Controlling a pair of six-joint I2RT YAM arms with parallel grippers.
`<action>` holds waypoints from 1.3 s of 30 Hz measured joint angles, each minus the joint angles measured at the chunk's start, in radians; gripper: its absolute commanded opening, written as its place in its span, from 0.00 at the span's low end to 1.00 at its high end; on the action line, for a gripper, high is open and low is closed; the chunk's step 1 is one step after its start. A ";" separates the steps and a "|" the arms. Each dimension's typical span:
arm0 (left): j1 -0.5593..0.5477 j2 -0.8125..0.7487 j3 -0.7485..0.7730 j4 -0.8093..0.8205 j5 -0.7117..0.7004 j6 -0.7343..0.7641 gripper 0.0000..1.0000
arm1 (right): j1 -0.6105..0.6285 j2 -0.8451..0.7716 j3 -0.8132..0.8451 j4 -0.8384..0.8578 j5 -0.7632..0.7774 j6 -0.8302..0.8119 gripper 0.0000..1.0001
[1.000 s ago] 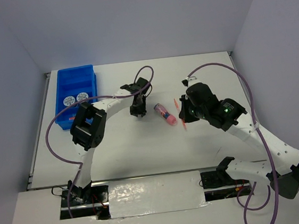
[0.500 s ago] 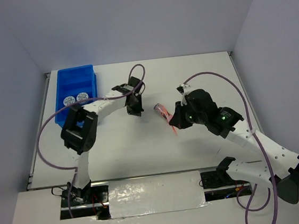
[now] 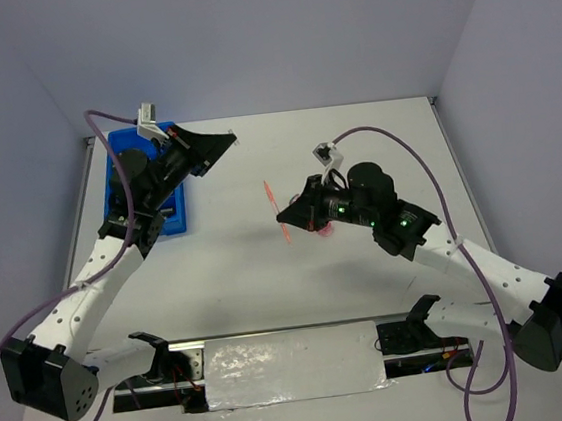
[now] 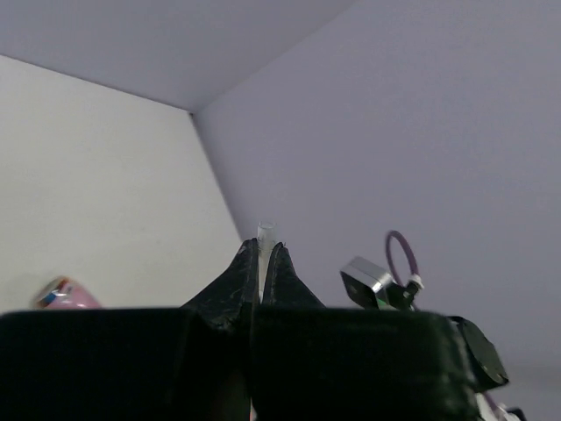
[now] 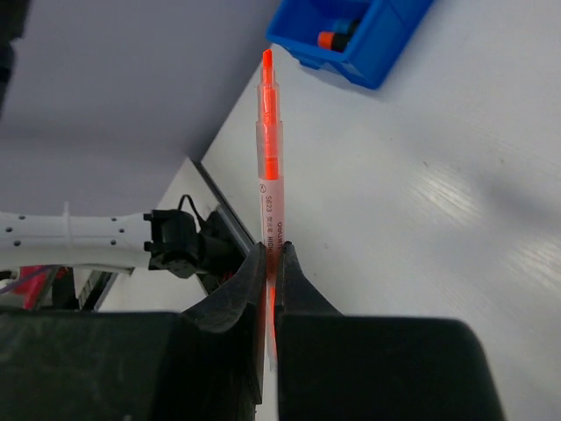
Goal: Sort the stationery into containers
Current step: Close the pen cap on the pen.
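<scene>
My left gripper is raised off the table near the blue tray, shut on a thin grey stick whose pale tip pokes out between the fingertips; the left wrist view shows it pointing at the right-hand wall. My right gripper is over the table's middle, shut on an orange stick. In the right wrist view the orange stick points toward the tray, which holds an orange-capped highlighter. The pink-capped tube lies on the table.
The left arm covers most of the tray in the top view. Purple cables loop above both arms. The table's near edge with the arm bases shows beneath the orange stick.
My left gripper has lifted off the table and swung back left toward the tray with the grey stick. My right gripper has moved left with the orange stick.
</scene>
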 measured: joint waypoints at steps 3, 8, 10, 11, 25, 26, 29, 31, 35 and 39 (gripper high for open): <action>0.020 0.007 -0.060 0.119 0.069 -0.089 0.00 | 0.012 0.040 0.026 0.051 -0.012 0.007 0.00; 0.037 0.033 -0.105 0.172 0.138 -0.165 0.00 | 0.029 0.072 0.082 0.068 -0.016 -0.002 0.00; 0.037 0.029 -0.105 0.182 0.153 -0.168 0.00 | 0.036 0.074 0.100 0.068 -0.016 -0.013 0.00; 0.036 0.026 -0.105 0.185 0.159 -0.168 0.00 | 0.038 0.074 0.108 0.068 -0.015 -0.018 0.00; 0.036 0.004 -0.105 0.201 0.201 -0.170 0.00 | 0.038 0.117 0.172 0.049 -0.015 -0.069 0.00; 0.036 0.002 -0.105 0.203 0.201 -0.170 0.00 | 0.038 0.117 0.173 0.049 -0.013 -0.069 0.00; 0.036 -0.006 -0.105 0.203 0.204 -0.170 0.00 | 0.038 0.118 0.173 0.047 -0.008 -0.072 0.00; 0.036 -0.012 -0.107 0.204 0.204 -0.170 0.00 | 0.038 0.120 0.173 0.046 -0.007 -0.072 0.00; 0.036 -0.030 -0.123 0.204 0.209 -0.169 0.00 | 0.038 0.130 0.173 0.046 -0.006 -0.071 0.00; 0.036 -0.041 -0.136 0.203 0.211 -0.169 0.00 | 0.038 0.135 0.173 0.046 -0.006 -0.071 0.00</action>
